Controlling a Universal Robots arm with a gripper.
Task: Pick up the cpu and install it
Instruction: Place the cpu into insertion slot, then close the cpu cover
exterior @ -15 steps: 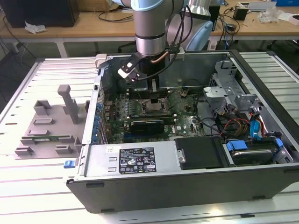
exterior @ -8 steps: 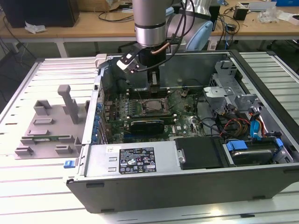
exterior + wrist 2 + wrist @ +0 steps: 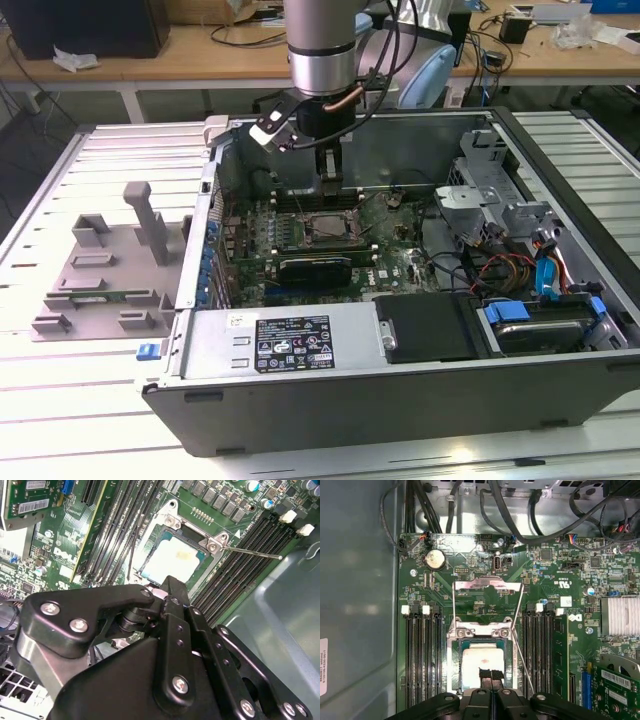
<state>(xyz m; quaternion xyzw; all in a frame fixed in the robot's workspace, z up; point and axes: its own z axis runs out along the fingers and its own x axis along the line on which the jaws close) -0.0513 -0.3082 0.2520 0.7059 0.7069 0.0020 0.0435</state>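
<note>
Starting at the counter point(image 3: 60, 420) edge on the exterior view's left, we've got a grey plastic fixture point(image 3: 100, 270) sitting flat on the slats, just beside the open computer case point(image 3: 400, 400).

Moving across, the arm point(image 3: 320, 50) comes straight down into the case. The gripper point(image 3: 330, 190) hangs low over the motherboard point(image 3: 400, 240), right above the socket area. A long black expansion card point(image 3: 315, 268) lies just past that spot, toward the counter's near edge.

And there's the cpu point(image 3: 481, 661) in the first wrist view, lying flat inside the socket frame point(image 3: 480, 628) with its silver top facing up. The load plate point(image 3: 487, 584) is tipped up and open beyond it, and memory slots point(image 3: 420, 650) run along either side.

The fingertips point(image 3: 484, 673) are drawn together with nothing between them, poised over one edge of the chip. Whether they actually touch its top, I can't tell.

On toward the exterior view's right, a drive with blue tabs point(image 3: 530, 325) sits in the case's near corner, with red and orange cables point(image 3: 500, 268) looping just behind it.
</note>
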